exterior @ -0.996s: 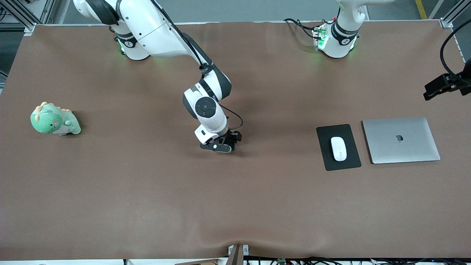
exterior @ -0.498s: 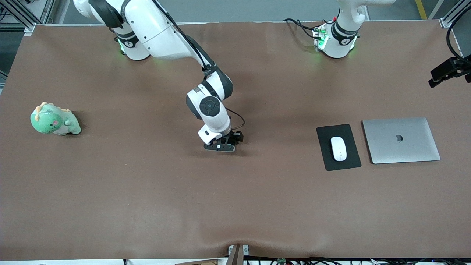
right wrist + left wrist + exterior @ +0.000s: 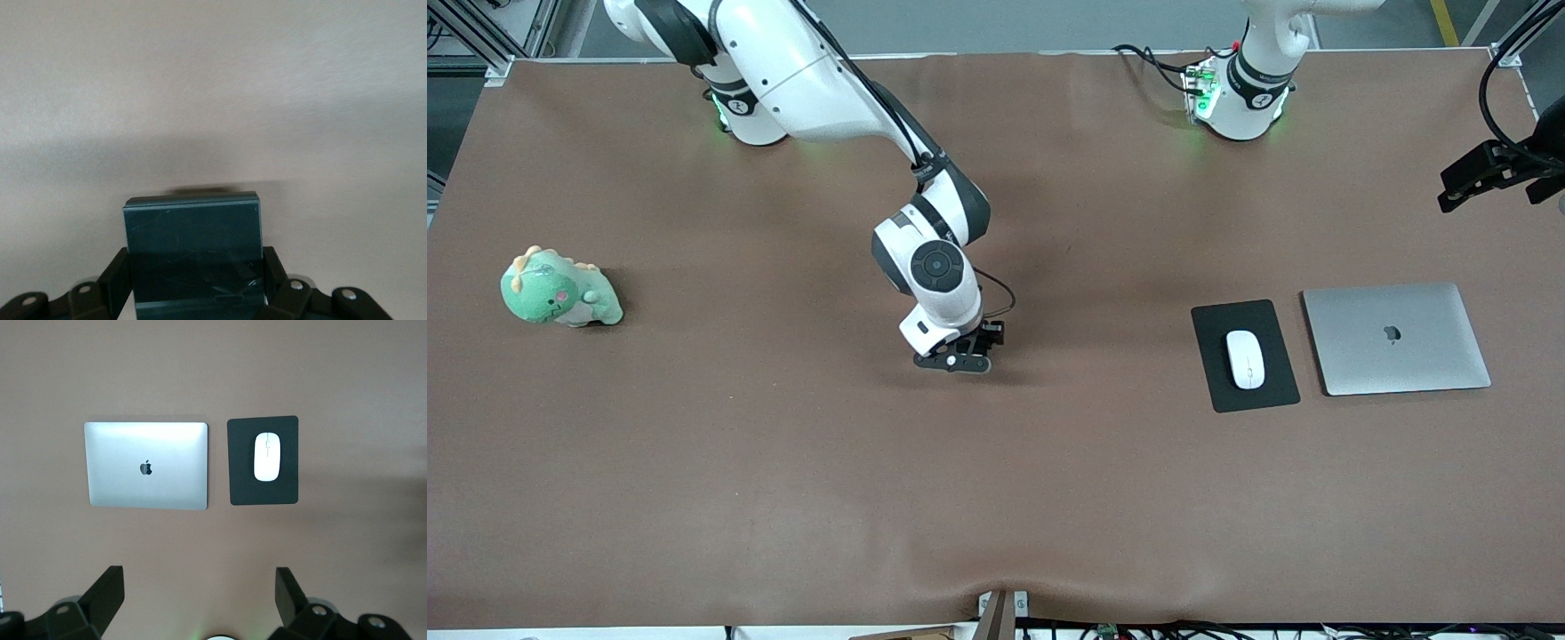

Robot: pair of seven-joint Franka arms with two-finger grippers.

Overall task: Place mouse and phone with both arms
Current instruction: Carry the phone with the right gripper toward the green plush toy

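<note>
The right gripper (image 3: 953,363) hangs low over the middle of the brown table (image 3: 783,498), and its wrist view shows its fingers (image 3: 113,277) clamped on either side of the phone (image 3: 193,257), a dark glossy slab held between them with its free end pointing toward the table surface; a thin shadow lies just under that end, so it looks close to the cloth, though whether it already touches I cannot tell. In the front view the phone itself is hidden beneath the wrist. Judging from this, the phone's half of the job is in hand but not finished: it is still held and has yet to be set down and let go. Out toward the left arm's end of the table, the mouse (image 3: 1245,358) lies on the black mouse pad (image 3: 1214,391), just beside a closed silver laptop (image 3: 1396,339), and that half looks done (nothing is holding the mouse). The left gripper (image 3: 1485,178) is up in the air at that end of the table, its fingers (image 3: 107,590) spread wide with nothing between them, looking down on laptop and mouse pad; that arm appears to be waiting. A green dinosaur plush toy (image 3: 559,291) sits well apart at the right arm's end of the table.
</note>
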